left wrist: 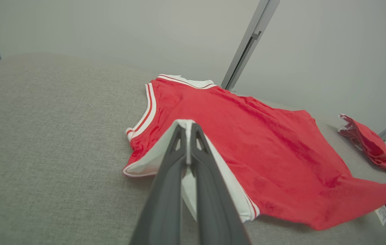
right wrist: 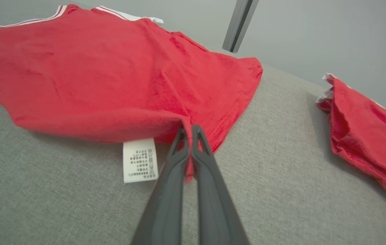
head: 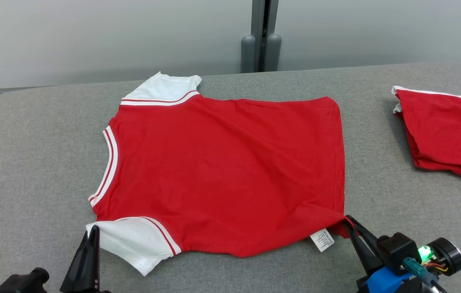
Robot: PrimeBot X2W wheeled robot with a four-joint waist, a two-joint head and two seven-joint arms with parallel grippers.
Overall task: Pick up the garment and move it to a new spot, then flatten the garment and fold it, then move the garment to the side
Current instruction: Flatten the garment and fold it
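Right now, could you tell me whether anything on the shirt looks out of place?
A white care label pokes out from under the near hem of the red shirt, beside the right gripper pinching that corner. Otherwise it lies fairly flat.

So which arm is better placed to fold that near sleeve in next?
Probably left: the left gripper is shut on the white sleeve, while the right gripper pinches the hem corner.

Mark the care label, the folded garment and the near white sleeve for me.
care label [right wrist: 140, 160]: right wrist view, middle of the printed tag.
folded garment [head: 444, 130]: head view, its red top layer.
white sleeve [head: 132, 242]: head view, plain white cloth near the cuff.
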